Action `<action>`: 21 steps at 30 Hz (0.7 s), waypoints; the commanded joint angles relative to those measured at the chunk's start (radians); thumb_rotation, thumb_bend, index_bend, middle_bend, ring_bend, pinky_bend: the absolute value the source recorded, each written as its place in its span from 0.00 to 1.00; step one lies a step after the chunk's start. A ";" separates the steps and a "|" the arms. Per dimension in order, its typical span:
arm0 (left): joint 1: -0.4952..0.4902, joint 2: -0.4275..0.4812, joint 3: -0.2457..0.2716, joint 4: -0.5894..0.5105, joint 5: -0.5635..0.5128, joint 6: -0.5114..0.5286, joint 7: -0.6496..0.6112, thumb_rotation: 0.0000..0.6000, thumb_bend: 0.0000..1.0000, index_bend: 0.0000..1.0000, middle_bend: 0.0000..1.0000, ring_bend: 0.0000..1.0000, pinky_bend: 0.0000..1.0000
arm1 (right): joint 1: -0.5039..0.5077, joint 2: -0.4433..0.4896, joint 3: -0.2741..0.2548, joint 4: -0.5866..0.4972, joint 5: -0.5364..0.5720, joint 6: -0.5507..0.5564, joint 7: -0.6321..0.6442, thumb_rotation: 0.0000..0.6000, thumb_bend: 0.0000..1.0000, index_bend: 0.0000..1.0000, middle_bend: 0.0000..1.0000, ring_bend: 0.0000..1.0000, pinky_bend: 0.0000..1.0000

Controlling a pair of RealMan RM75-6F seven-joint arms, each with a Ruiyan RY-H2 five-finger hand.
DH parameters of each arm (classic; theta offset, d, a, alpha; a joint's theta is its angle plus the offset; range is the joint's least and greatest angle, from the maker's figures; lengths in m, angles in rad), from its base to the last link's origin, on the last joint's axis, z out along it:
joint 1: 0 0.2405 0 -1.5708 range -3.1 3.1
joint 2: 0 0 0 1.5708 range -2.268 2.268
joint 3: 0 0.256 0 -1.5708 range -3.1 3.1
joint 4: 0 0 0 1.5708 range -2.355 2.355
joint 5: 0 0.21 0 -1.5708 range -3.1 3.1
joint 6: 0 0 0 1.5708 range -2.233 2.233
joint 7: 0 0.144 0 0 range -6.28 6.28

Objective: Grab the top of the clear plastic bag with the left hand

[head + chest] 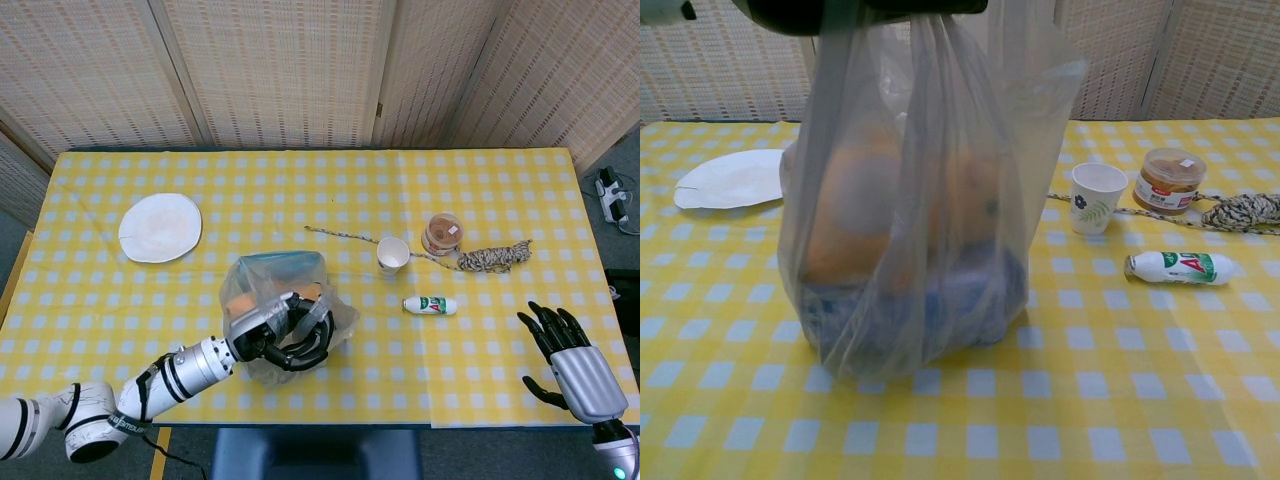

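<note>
A clear plastic bag (285, 300) (910, 230) with orange and blue things inside stands on the yellow checked table (330, 210). My left hand (285, 328) grips the bunched top of the bag, its dark fingers curled around the gathered plastic. In the chest view only the underside of that hand (860, 12) shows along the top edge, with the plastic hanging down from it in taut folds. My right hand (565, 365) hovers at the table's near right corner, fingers spread, holding nothing.
A white paper plate (160, 227) lies at the left. Right of the bag are a paper cup (393, 254) (1098, 197), a lidded jar (442, 233) (1168, 180), a coil of rope (492, 257) (1245, 211) and a small white bottle (430, 305) (1178, 267) lying on its side.
</note>
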 commanded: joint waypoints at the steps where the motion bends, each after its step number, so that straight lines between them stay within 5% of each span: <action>1: 0.057 -0.039 -0.067 -0.082 -0.168 0.006 0.191 1.00 0.87 0.75 0.94 0.76 1.00 | 0.000 0.000 -0.001 -0.001 -0.002 0.000 0.000 1.00 0.28 0.00 0.00 0.00 0.00; 14: 0.152 -0.035 -0.162 -0.130 -0.221 -0.008 0.282 1.00 0.98 0.79 0.98 0.80 1.00 | -0.003 0.004 -0.005 -0.002 -0.008 0.005 0.005 1.00 0.28 0.00 0.00 0.00 0.00; 21: 0.185 0.062 -0.235 -0.179 -0.238 -0.057 0.254 1.00 0.98 0.79 0.98 0.80 1.00 | -0.007 0.007 -0.007 -0.001 -0.017 0.016 0.013 1.00 0.28 0.00 0.00 0.00 0.00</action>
